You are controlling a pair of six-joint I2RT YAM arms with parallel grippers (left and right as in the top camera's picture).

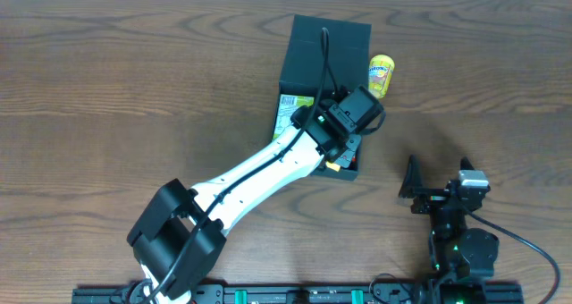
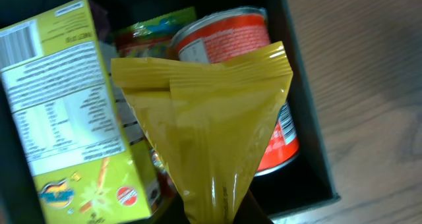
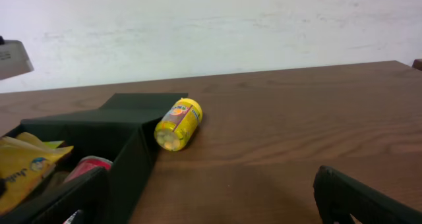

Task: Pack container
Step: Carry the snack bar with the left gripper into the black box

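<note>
The dark container (image 1: 308,58) stands open at the table's middle, its flap lid laid back. My left gripper (image 1: 332,161) is over its near end, shut on a yellow snack bag (image 2: 204,118) held above the inside. Inside lie a red can (image 2: 231,39) and a green-yellow carton (image 2: 66,112). The container wall also shows in the right wrist view (image 3: 128,165), with the yellow bag (image 3: 23,168) at its left. A yellow tube of sweets (image 1: 382,75) lies on the table beside the container's right side; it shows in the right wrist view (image 3: 178,123) too. My right gripper (image 1: 438,190) is open and empty near the front right.
Bare wooden table (image 1: 134,89) lies to the left and right of the container. The arm mounts sit along the front edge (image 1: 295,295).
</note>
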